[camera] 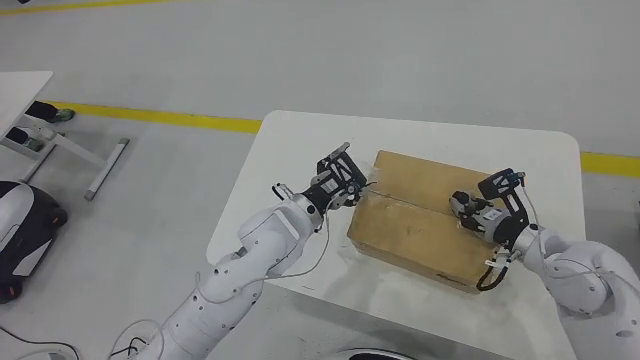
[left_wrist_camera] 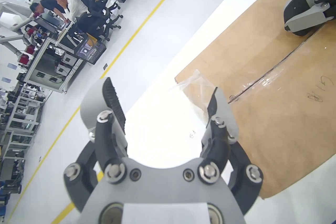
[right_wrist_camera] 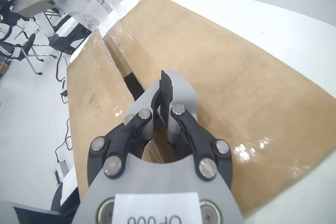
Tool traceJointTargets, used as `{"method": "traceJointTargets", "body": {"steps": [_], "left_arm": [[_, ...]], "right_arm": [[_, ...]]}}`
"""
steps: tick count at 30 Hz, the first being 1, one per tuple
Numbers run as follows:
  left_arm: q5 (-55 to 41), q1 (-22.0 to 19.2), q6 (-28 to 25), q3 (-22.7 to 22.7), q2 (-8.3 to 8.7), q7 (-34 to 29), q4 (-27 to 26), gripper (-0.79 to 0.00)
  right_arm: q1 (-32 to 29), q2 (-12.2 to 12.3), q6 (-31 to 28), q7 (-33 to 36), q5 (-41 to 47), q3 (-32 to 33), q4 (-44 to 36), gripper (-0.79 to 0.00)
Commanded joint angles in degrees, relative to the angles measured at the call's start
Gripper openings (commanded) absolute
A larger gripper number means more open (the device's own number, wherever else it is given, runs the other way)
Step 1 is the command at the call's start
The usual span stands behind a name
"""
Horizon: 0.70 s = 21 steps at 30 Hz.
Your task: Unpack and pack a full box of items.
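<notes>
A brown cardboard box (camera: 425,215) lies on the white table (camera: 300,150), its top flaps closed along a middle seam (left_wrist_camera: 265,78). A loose strip of clear tape (left_wrist_camera: 195,79) sticks out from the box's end toward the table's left side. My left gripper (camera: 353,172) hovers at that end, open (left_wrist_camera: 161,86), one finger (left_wrist_camera: 219,107) over the box edge beside the tape. My right gripper (camera: 462,203) rests on the seam at the opposite end, shut (right_wrist_camera: 165,76), where the flaps (right_wrist_camera: 105,83) part slightly. The left wrist view shows it as well (left_wrist_camera: 302,17).
The box takes up the table's middle and right. Bare tabletop lies to the left of the box (left_wrist_camera: 162,114) and along the far side (right_wrist_camera: 262,12). Another white table (camera: 20,90) stands on the floor to the left.
</notes>
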Motion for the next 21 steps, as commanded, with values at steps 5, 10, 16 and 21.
{"method": "traceJointTargets", "body": {"steps": [5,10,16,21], "left_arm": [[-4.9,-1.6,-2.9,1.3,-0.51,-0.8,0.2,0.0],[-25.8,-0.5,-5.1,-1.5,-1.0,-6.3,0.2,0.0],[-37.7,3.3,-2.3,-7.3,-0.65,-13.9,-3.2,0.0],[-48.4,5.9,2.2,-9.3,-0.92,-15.7,-1.5,0.0]], "right_arm": [[-2.7,0.9,0.1,1.4,1.8,4.4,-2.4,-0.785],[-3.5,1.2,0.4,1.7,1.8,5.3,-2.9,-0.785],[-3.1,1.1,0.3,1.5,1.4,4.9,-2.9,-0.785],[-2.6,1.0,-0.1,1.6,1.3,4.3,-2.5,-0.785]]}}
